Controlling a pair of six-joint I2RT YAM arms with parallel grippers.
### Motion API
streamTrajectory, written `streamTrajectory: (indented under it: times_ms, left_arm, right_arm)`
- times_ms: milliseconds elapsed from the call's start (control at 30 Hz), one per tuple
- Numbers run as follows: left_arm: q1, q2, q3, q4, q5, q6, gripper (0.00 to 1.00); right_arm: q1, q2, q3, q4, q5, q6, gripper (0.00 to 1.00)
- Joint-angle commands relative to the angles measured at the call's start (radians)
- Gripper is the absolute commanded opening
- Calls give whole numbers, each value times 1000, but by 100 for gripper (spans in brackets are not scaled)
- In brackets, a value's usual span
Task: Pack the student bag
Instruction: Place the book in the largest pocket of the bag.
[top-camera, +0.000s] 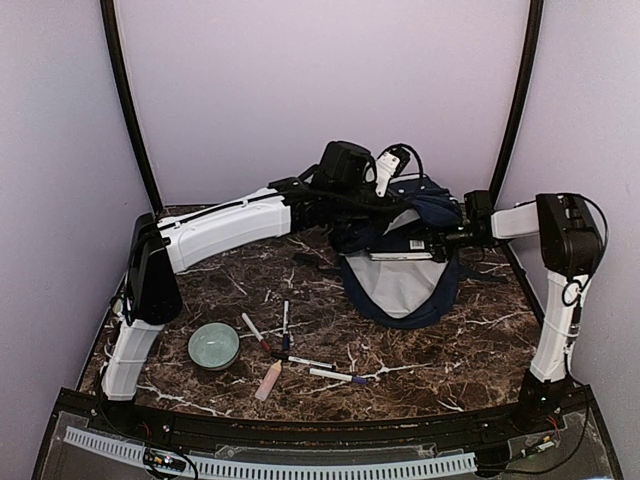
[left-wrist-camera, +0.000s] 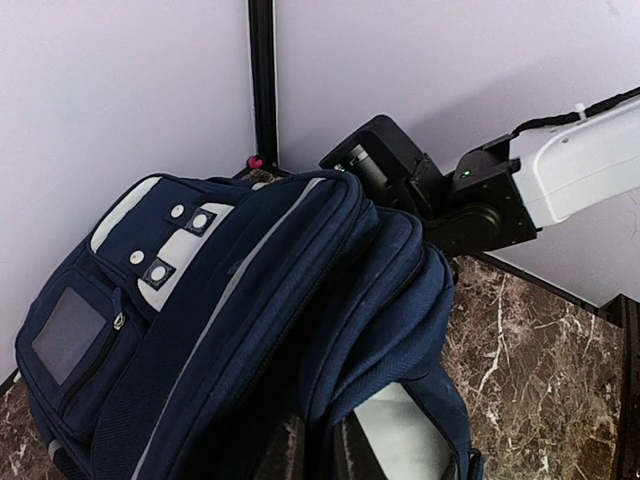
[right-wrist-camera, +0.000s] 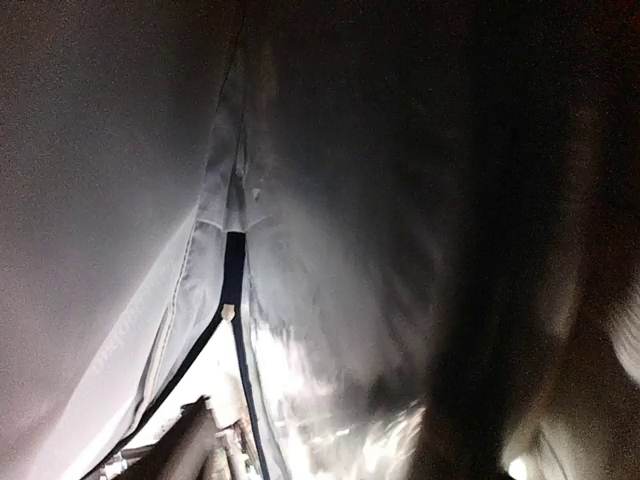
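Your left claw (left-wrist-camera: 315, 452) is clamped on the mouth of the large navy-blue fabric student bag (top-camera: 400, 288), at the back of the brown marble table (top-camera: 470, 350). Your right claw (top-camera: 435, 242) reaches inside; its jaws cannot be told. Likely mid-insertion; next, close the right claw if it is open.

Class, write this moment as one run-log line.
left gripper: gripping student bag edge | right gripper: inside bag, state unclear | pens, bowl: on table
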Motion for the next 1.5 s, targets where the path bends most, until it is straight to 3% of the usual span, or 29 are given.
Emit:
streamTrajectory:
  times_ms: [0, 200, 733, 933, 1100, 1333, 1467]
  left_arm:
    - [-23, -160, 6, 107, 38, 4, 0]
    - [-24, -172, -8, 111, 46, 6, 0]
    - [-24, -186, -71, 150, 77, -1, 0]
    - [-23, -190, -87, 169, 91, -9, 0]
    - [-23, -193, -87, 160, 95, -13, 0]
    - [-23, -202, -93, 155, 93, -24, 0]
    - [-23, -203, -100, 161, 96, -35, 0]
  right_arm:
    - [-11, -162, -68, -167, 183, -176, 73]
    - [-9, -280, -111, -365, 305, -363, 75]
    - [65, -577, -333, -631, 465, -790, 71]
    - [179, -656, -367, -587, 593, -925, 43]
    - [233, -615, -321, -504, 703, -1003, 2]
    - [247, -438, -229, -506, 861, -1109, 0]
    - [247, -424, -217, -408, 982, -1141, 0]
